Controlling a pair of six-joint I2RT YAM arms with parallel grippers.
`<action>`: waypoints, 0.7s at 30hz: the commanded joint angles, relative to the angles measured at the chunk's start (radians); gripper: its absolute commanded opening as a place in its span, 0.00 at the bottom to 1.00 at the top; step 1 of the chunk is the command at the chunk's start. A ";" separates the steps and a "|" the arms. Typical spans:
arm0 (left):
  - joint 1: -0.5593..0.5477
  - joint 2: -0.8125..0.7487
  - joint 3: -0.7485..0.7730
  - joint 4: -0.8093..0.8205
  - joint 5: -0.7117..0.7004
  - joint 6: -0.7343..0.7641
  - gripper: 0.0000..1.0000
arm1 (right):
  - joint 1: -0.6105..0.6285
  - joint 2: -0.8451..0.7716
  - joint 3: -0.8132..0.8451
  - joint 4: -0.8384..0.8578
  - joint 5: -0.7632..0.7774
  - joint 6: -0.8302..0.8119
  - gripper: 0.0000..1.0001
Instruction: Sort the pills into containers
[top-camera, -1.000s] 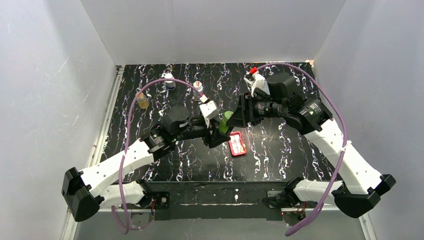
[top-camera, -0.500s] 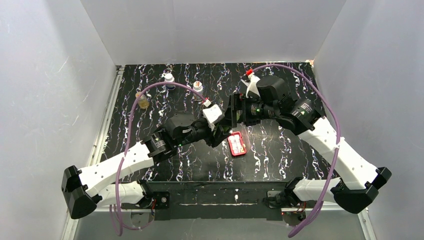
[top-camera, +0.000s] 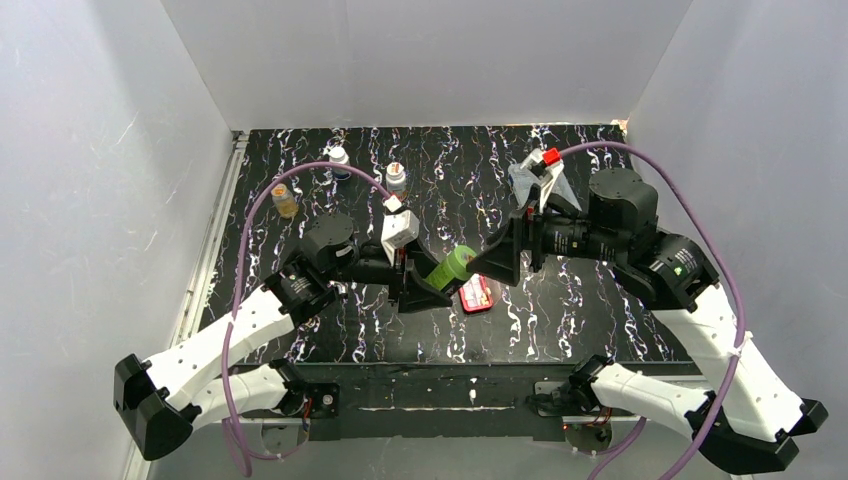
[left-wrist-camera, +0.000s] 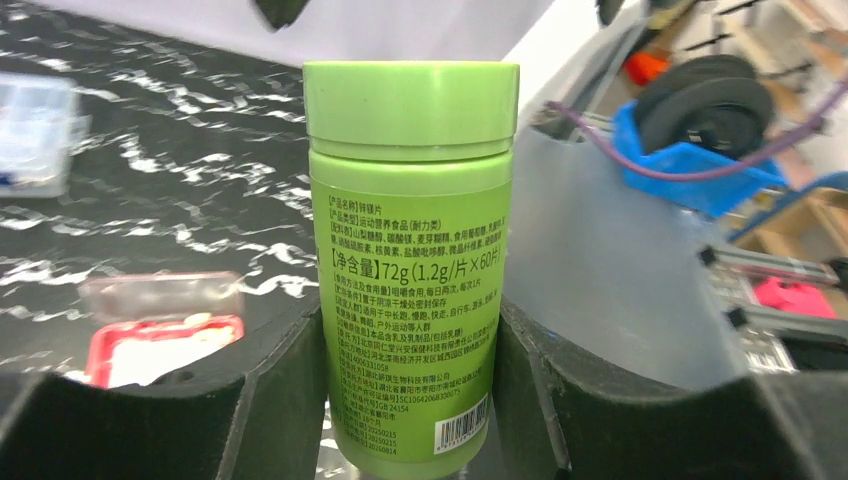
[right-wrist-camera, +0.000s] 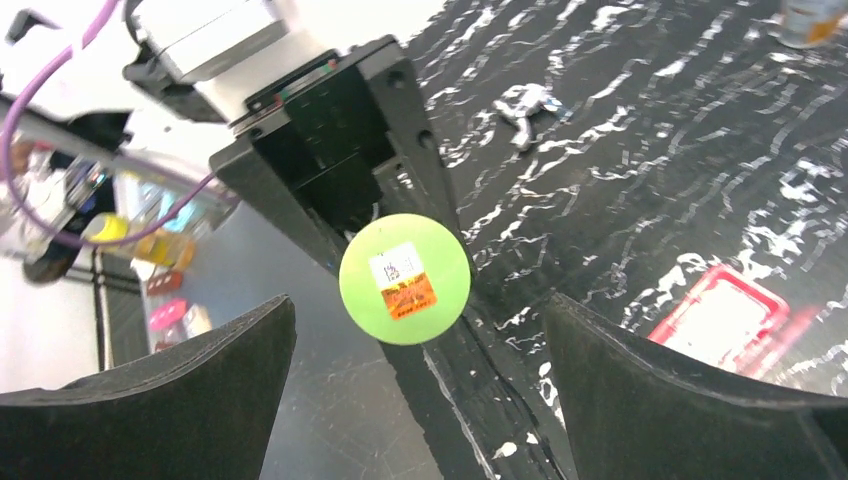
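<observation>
My left gripper (top-camera: 432, 277) is shut on a green pill bottle (top-camera: 451, 267), held tilted above the table with its cap toward the right arm. In the left wrist view the bottle (left-wrist-camera: 410, 230) stands between both fingers (left-wrist-camera: 270, 390), its green cap on. My right gripper (top-camera: 497, 263) is open just right of the cap. In the right wrist view the round cap (right-wrist-camera: 405, 278) faces me between the wide-spread fingers (right-wrist-camera: 205, 365), untouched. The red pill case (top-camera: 477, 293) lies open below the bottle, showing whitish containers (left-wrist-camera: 150, 358) (right-wrist-camera: 722, 322). The pills themselves are hidden.
Three small bottles stand at the back left: an amber one (top-camera: 286, 200), a white-capped one (top-camera: 340, 160) and another (top-camera: 397, 176). A crumpled white scrap (right-wrist-camera: 525, 102) lies on the black marbled table (top-camera: 560, 320). White walls enclose three sides.
My right gripper has opened and drawn back to the right, off the bottle's cap. The left arm has shifted and tilted the bottle toward the right.
</observation>
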 joint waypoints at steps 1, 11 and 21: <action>0.004 0.003 0.001 0.142 0.211 -0.115 0.00 | -0.002 0.008 -0.029 0.092 -0.177 -0.059 0.98; 0.007 0.055 -0.013 0.264 0.259 -0.222 0.00 | -0.002 0.004 -0.043 0.127 -0.256 -0.050 0.85; 0.018 0.075 0.004 0.220 0.166 -0.179 0.00 | -0.002 0.023 -0.014 0.069 -0.202 -0.056 0.56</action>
